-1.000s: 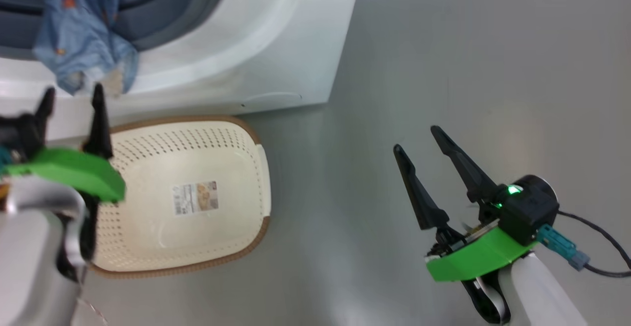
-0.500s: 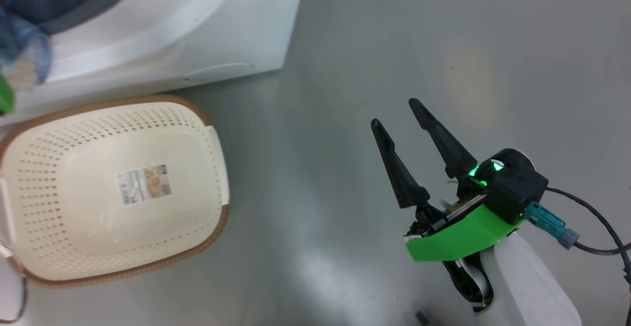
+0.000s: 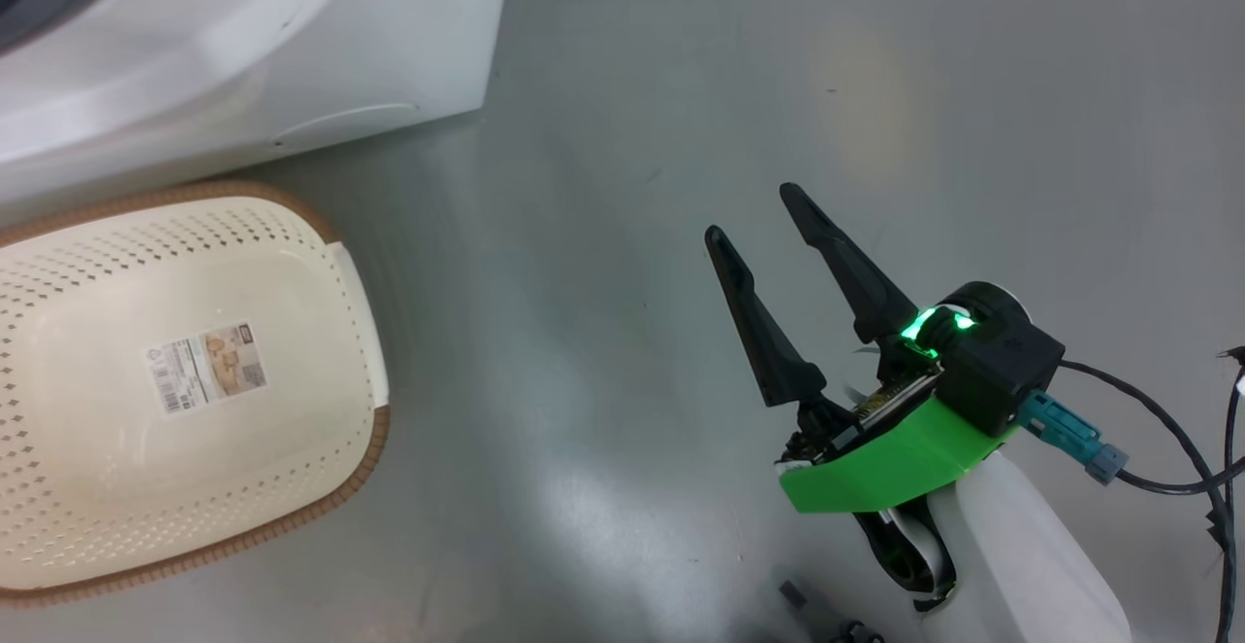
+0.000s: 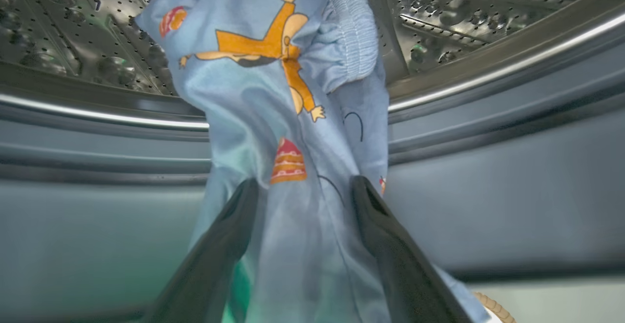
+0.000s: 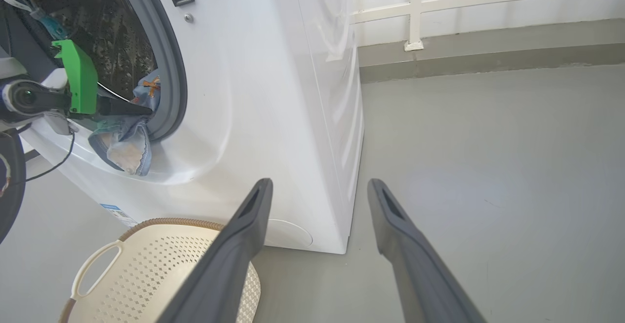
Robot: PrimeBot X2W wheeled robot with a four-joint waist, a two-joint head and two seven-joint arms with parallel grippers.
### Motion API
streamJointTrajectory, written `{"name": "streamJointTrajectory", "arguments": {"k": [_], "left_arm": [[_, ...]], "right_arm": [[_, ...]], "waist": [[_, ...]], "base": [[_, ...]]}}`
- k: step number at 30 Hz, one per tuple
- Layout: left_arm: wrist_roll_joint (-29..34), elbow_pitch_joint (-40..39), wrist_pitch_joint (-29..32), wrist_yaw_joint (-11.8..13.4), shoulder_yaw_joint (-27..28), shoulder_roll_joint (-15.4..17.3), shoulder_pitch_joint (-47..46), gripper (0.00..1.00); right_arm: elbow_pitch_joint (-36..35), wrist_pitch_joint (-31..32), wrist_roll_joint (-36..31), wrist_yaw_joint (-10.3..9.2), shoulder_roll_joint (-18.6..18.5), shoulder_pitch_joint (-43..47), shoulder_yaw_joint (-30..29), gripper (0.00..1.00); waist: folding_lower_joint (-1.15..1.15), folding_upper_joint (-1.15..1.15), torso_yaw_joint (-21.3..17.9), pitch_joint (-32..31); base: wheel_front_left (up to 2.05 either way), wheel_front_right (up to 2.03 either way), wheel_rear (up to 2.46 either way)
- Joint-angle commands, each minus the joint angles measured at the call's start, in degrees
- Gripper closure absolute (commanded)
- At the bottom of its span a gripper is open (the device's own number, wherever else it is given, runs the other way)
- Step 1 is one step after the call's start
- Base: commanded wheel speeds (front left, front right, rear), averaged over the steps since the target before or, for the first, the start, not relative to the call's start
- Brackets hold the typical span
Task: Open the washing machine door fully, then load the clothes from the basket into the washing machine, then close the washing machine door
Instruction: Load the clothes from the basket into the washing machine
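The clothes (image 4: pixel 273 83) drape over the washing machine's (image 5: pixel 273 93) seal (image 4: pixel 488 191), loose between the wide-spread jaws of the left gripper (image 4: pixel 305 186). They should be pushed deep into the drum (image 4: pixel 464 10) before the arm backs out. The right gripper (image 3: pixel 755 213), spread and empty, hangs right of the empty basket (image 3: pixel 370 448).

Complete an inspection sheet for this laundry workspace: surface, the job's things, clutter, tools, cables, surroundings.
Surface: grey floor, smooth.
Job's things: washing machine with its mouth open; light-blue clothes hang from the drum over the grey seal; basket has a paper label inside, no clothes seen in it.
Clutter: small dark piece on the floor, unidentifiable.
Tools: left tool open, clothes lying between its fingers; right tool open above the floor, holding nothing.
Cables: dark cable with a blue plug at the right wrist.
Surroundings: white railing by the wall.
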Motion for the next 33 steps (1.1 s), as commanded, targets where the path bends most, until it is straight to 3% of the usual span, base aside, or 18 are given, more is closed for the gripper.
{"name": "streamJointTrajectory", "arguments": {"k": [1,3,4,5,6,7,12,22,33], "left_arm": [[0.87,-0.91,1.02,0.96,1.71,3.71,-1.99,0.0],[1.14,-0.97,2.38,1.69,1.48,3.88,-2.53,0.02],[1.14,-1.09,3.26,1.88,1.32,3.94,-2.69,0.26],[1.08,-1.21,3.94,2.02,1.25,4.04,-2.87,0.58],[0.99,-1.32,4.58,2.16,1.22,4.12,-3.0,0.82],[0.93,-1.45,5.21,2.25,1.12,4.2,-3.1,1.0],[0.72,-3.15,6.79,2.35,0.89,4.64,-3.81,1.0],[2.37,-6.47,1.99,3.44,2.0,5.87,-7.24,1.0],[7.31,-4.33,-10.7,3.69,2.68,7.63,-15.02,1.0]], "right_arm": [[-1.35,-0.67,0.64,0.09,0.63,0.47,1.28,0.0],[-1.28,-0.67,0.69,0.09,0.68,0.45,1.39,0.0],[-1.26,-0.67,0.68,0.09,0.71,0.46,1.43,0.0],[-1.24,-0.67,0.71,0.09,0.73,0.46,1.48,0.0],[-1.26,-0.67,0.74,0.09,0.75,0.43,1.49,0.0],[-1.29,-0.67,0.76,0.09,0.77,0.39,1.48,0.0],[-1.46,-0.67,0.71,0.09,0.82,0.09,1.47,0.0],[-1.92,-0.68,0.93,0.09,0.88,-0.42,1.53,0.0],[-2.47,-0.68,2.33,0.09,0.91,-1.27,2.78,0.0]], "waist": [[0.0,0.0,-0.31,0.3],[0.0,0.0,-0.39,0.31],[0.0,0.0,-0.4,0.32],[0.0,0.0,-0.4,0.33],[0.0,0.0,-0.38,0.36],[0.0,0.0,-0.35,0.41],[0.0,0.0,-0.2,0.76],[0.0,0.0,-0.98,2.23],[0.0,0.0,-4.09,4.79]], "base": [[0.0,0.0,0.0],[0.0,0.0,0.0],[0.0,0.0,0.0],[0.0,0.0,0.0],[0.0,0.0,0.0],[0.0,0.0,0.0],[0.0,0.0,0.0],[0.0,0.0,0.0],[0.0,0.0,0.0]]}}
